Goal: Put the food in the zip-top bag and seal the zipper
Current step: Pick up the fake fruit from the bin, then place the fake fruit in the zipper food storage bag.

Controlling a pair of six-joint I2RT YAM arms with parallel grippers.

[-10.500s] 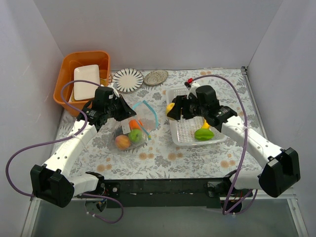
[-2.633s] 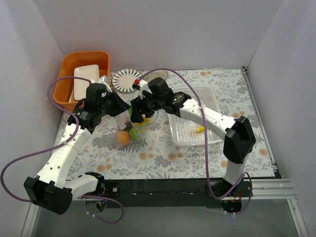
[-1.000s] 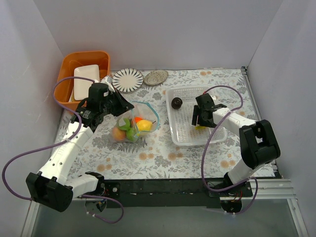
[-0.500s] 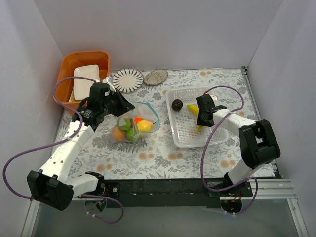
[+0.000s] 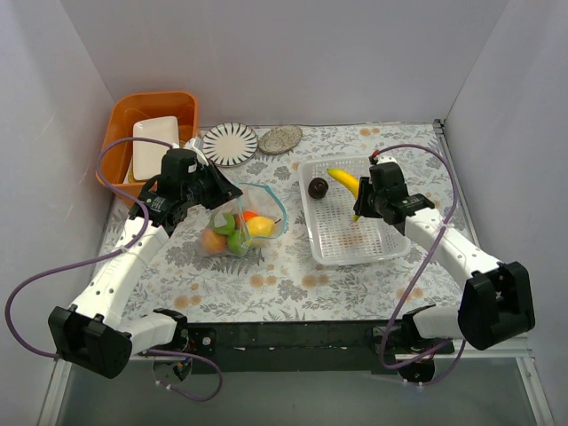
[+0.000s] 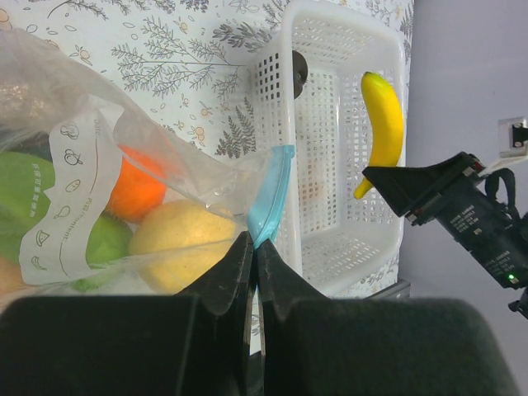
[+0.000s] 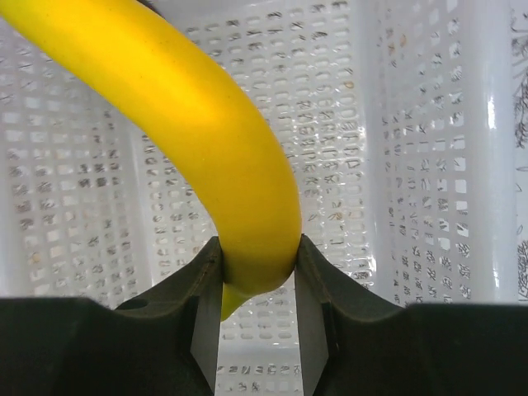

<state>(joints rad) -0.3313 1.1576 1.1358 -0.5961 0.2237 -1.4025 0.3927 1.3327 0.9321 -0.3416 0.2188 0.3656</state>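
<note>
Right wrist shows the right tool (image 7: 256, 285) clamped on the banana (image 7: 190, 107) over the basket (image 7: 429, 165) at right, while the left tool (image 6: 254, 260) pinches the zip-top bag (image 6: 165, 157) mouth at left: next, I reckon, carry it leftward into that mouth.

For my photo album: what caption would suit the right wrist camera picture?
Right gripper clamped on the lower end of a yellow banana, white lattice basket behind it.
</note>
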